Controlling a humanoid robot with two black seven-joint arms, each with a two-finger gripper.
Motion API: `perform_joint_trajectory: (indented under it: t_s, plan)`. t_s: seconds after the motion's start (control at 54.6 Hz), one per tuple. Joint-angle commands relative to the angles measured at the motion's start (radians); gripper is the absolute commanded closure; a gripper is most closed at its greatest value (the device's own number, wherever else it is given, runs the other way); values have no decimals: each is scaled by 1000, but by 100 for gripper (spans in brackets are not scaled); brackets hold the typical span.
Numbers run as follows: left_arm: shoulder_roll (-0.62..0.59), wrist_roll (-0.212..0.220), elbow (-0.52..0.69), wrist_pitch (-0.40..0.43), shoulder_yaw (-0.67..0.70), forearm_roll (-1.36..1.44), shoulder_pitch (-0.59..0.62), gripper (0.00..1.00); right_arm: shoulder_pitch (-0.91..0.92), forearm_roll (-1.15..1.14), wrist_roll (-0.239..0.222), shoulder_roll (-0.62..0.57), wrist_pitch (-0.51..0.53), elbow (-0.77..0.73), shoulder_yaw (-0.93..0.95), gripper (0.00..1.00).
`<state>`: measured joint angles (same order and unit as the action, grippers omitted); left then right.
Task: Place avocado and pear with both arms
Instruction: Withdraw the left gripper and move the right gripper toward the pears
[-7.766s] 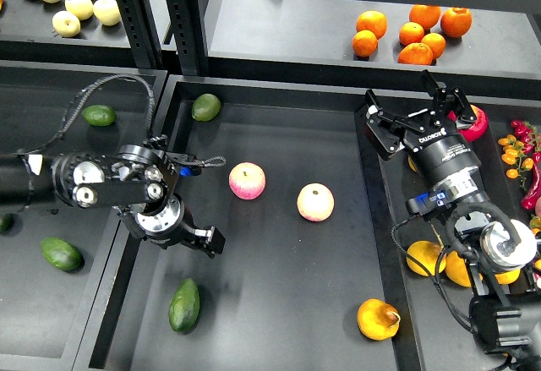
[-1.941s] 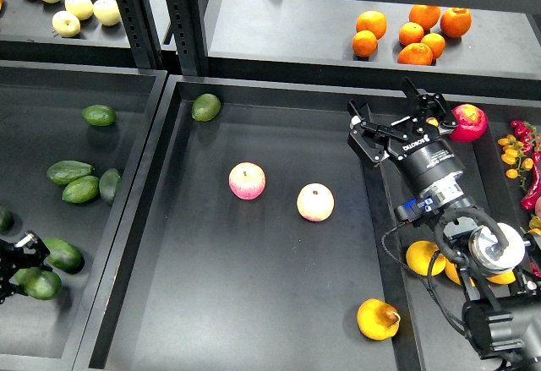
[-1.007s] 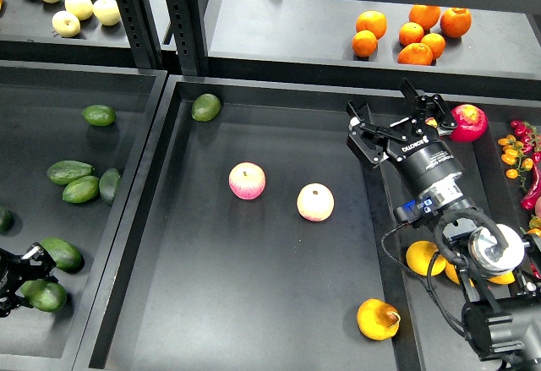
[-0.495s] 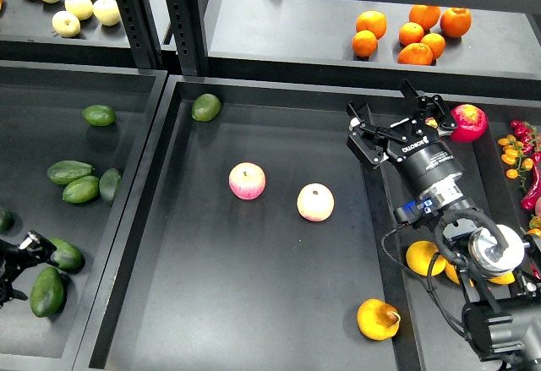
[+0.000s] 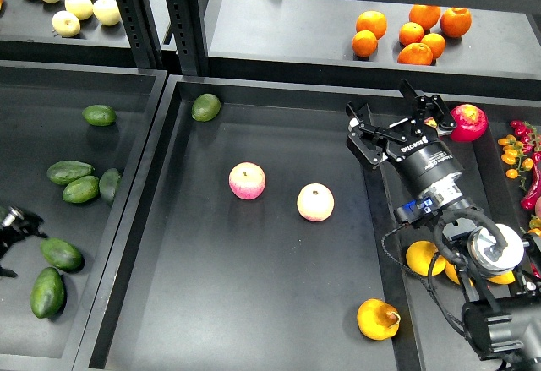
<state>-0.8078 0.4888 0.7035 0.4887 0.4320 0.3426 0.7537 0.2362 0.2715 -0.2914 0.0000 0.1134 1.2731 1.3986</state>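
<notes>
The dark green elongated avocado [image 5: 47, 291] lies loose in the left tray [image 5: 127, 219] near its front right corner. My left gripper [image 5: 10, 221] is small and dark at the left edge, a little above and apart from the avocado; its fingers cannot be told apart. The orange-yellow pear [image 5: 377, 319] with a brown stem end lies at the front right of the middle tray [image 5: 254, 320]. My right gripper [image 5: 391, 111] is open and empty, hovering over the divide between the middle and right trays, far behind the pear.
Two pink-and-yellow apples [image 5: 247, 180] [image 5: 314, 201] and a small round avocado [image 5: 205, 106] lie in the middle tray. Several other avocados [image 5: 80, 188] lie in the left tray. Oranges [image 5: 412, 33] sit on the back shelf. A red fruit [image 5: 467, 122] and yellow fruit [image 5: 424, 257] lie in the right tray.
The left gripper has let go of the avocado, which now lies in the left tray, and has drawn back up and to the left. The right arm has not moved.
</notes>
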Motion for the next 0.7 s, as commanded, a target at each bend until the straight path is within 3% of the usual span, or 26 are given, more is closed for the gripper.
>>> perform_joint_trajectory:
  t_s: [0.0,0.403,0.678]
  plan:
    - [10,0,5,0,99,-57,16,1,-2,-2,0,0,0,0,-1,0]
    - [91,0,22,0,284,-347,13,1,-6,0,-3,0,0,0,-15,0]
    - [217,0,19,0,430,-488,-25,1,-6,3,-6,0,8,0,-62,0]
